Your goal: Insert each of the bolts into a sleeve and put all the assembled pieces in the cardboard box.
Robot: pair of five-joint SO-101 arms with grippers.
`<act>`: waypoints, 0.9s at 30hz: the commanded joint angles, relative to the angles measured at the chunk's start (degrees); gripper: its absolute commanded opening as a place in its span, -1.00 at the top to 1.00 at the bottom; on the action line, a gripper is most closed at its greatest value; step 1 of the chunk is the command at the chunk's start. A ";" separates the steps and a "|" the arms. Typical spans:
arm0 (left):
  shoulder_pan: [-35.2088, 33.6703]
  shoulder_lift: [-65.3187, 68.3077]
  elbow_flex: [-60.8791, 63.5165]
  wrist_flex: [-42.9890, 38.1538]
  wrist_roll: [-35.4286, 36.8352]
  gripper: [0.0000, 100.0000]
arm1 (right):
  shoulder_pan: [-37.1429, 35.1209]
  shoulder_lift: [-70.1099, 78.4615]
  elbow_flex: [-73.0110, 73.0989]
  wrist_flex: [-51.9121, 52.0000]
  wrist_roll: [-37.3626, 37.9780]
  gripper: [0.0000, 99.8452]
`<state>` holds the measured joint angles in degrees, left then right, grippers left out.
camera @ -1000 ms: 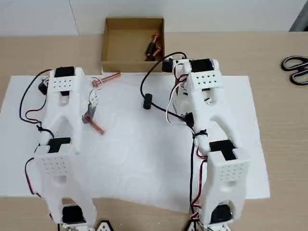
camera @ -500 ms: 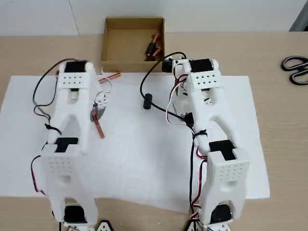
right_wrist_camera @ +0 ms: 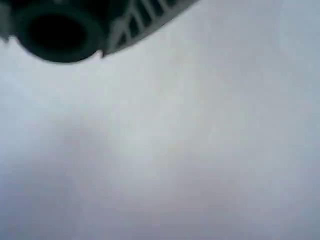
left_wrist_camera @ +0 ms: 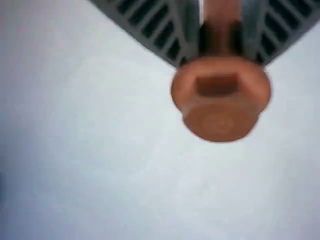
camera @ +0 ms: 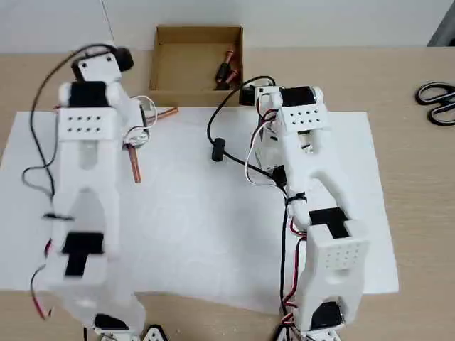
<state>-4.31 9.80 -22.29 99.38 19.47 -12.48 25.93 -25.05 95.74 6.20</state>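
Left jaws pinch a bolt [left_wrist_camera: 220,100] by the shank, head toward the wrist camera. It hangs over the white sheet [camera: 213,234], probably for mating with the upright sleeve [camera: 217,149] mid-sheet. Right jaws: cannot tell, a sleeve end [right_wrist_camera: 57,32] sits beside one. Spare bolt [camera: 165,114] lies near the cardboard box [camera: 162,67], which holds finished assemblies [camera: 226,67].

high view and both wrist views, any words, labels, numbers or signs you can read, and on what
None can be read in any view.
The cardboard box has plain walls.
The white sheet is blank.
The bolt head, seen close in the left wrist view, shows only a bare recess and no marking.
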 commanded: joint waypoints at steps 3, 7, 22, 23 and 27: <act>0.35 -13.98 2.24 0.97 -0.97 0.99 | 0.13 -13.05 0.70 0.40 -2.02 0.99; 0.44 -16.97 4.70 0.97 -1.41 0.99 | -2.59 -20.79 5.01 0.48 2.02 0.99; 0.35 -17.32 5.58 0.97 -1.05 0.99 | -3.74 -26.51 11.43 -0.57 5.71 0.99; 0.35 -17.32 5.49 0.97 -1.05 0.99 | -3.91 -26.51 12.31 -0.57 5.71 0.99; 0.35 -17.41 5.23 0.97 -1.05 0.99 | -4.00 -26.68 14.24 -0.48 5.89 0.99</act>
<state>-4.31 -4.18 -16.57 99.65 18.42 -16.00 2.99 -10.64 95.47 11.38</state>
